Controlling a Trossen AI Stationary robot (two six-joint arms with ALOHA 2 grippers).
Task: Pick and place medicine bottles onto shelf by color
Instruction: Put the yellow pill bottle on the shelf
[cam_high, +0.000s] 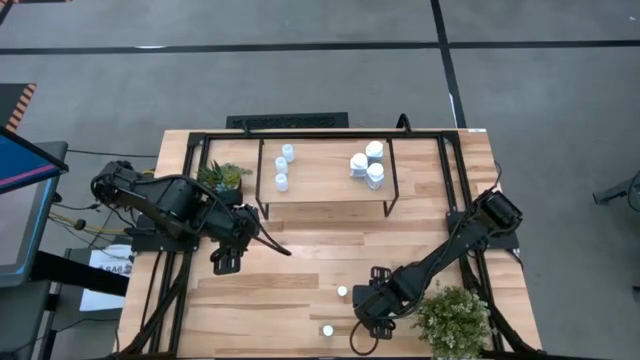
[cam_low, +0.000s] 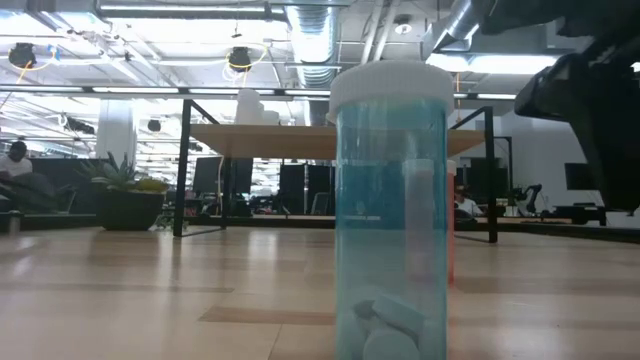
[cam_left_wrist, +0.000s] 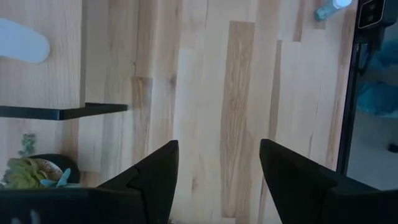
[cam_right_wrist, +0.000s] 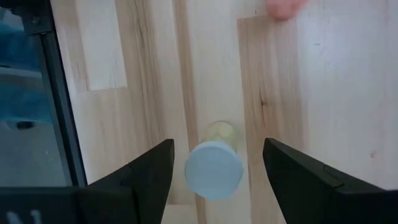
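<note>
Right wrist view: right hand partly open, straddling a capped bottle near the table's front edge. Likely light, rigid, slick; grip below the cap.

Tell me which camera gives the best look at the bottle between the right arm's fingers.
The right wrist view: the bottle stands upright between the open right gripper, seen cap-on from above. The high view hides it under the gripper. Whether the low view's close bottle is this one, I cannot tell. The left wrist view misses it.
</note>
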